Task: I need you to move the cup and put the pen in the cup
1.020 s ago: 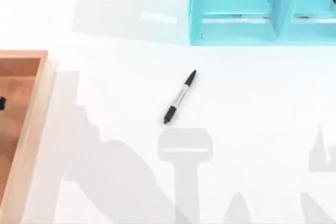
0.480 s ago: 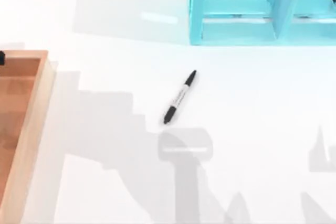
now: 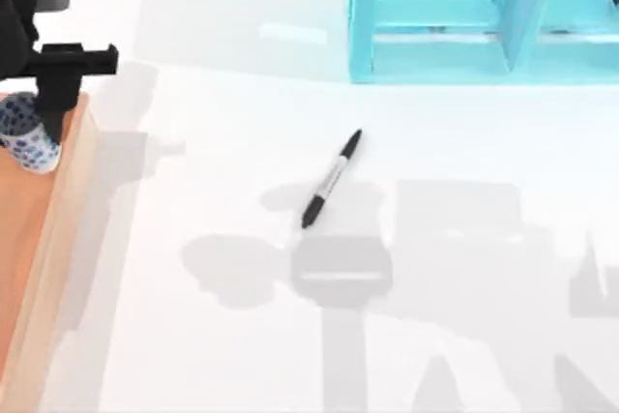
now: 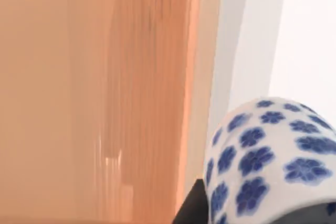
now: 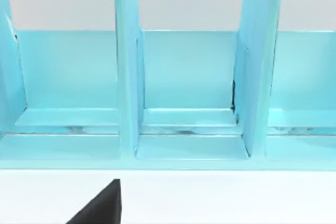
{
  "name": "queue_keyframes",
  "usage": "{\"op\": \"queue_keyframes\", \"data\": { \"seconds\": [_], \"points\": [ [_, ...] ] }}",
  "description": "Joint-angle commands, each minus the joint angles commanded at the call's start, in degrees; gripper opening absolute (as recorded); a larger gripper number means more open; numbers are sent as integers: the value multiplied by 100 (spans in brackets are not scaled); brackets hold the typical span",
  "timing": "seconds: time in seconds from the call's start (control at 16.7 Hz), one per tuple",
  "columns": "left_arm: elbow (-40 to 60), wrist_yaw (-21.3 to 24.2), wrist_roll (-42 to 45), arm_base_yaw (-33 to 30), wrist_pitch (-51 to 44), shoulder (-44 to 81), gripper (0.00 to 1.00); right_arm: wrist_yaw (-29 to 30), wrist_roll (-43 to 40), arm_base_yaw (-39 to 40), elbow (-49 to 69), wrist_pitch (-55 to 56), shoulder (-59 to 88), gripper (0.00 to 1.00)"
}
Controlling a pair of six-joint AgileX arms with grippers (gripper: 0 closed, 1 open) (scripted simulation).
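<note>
The white cup (image 3: 21,142) with blue flowers hangs over the wooden tray's (image 3: 39,268) far corner at the table's left. My left gripper (image 3: 44,115) is shut on it, one black finger lying across its side. In the left wrist view the cup (image 4: 268,156) is close up, with a dark finger (image 4: 191,209) pressed against its wall and the tray (image 4: 105,103) below. The black pen (image 3: 332,179) with a grey middle band lies flat and slanted near the table's middle, well to the right of the cup. A black fingertip (image 5: 100,208) of my right gripper shows facing the shelf.
A teal shelf unit (image 3: 435,55) with upright dividers stands at the back right, seen front-on in the right wrist view as the shelf (image 5: 184,93). White tabletop (image 3: 193,171) lies between the tray and the pen.
My left gripper has come into the top view at the far left, carrying the cup above the tray's corner. The pen has not moved. The arm shadows on the table have shifted.
</note>
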Motion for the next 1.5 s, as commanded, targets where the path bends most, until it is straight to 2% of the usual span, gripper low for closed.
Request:
{"op": "queue_keyframes", "data": {
  "seconds": [0.18, 0.54, 1.08, 1.5],
  "points": [
    [177, 22, -225, -482, -488, -113, 0, 0, 0, 0, 0, 0, 0, 100],
    [184, 27, -244, -510, -506, -71, 0, 0, 0, 0, 0, 0, 0, 100],
    [1065, 14, -966, -1286, 557, 1882, 0, 0, 0, 0, 0, 0, 0, 100],
    [1019, 13, -1027, -1316, 756, 2016, 0, 0, 0, 0, 0, 0, 0, 100]
  ]
}}
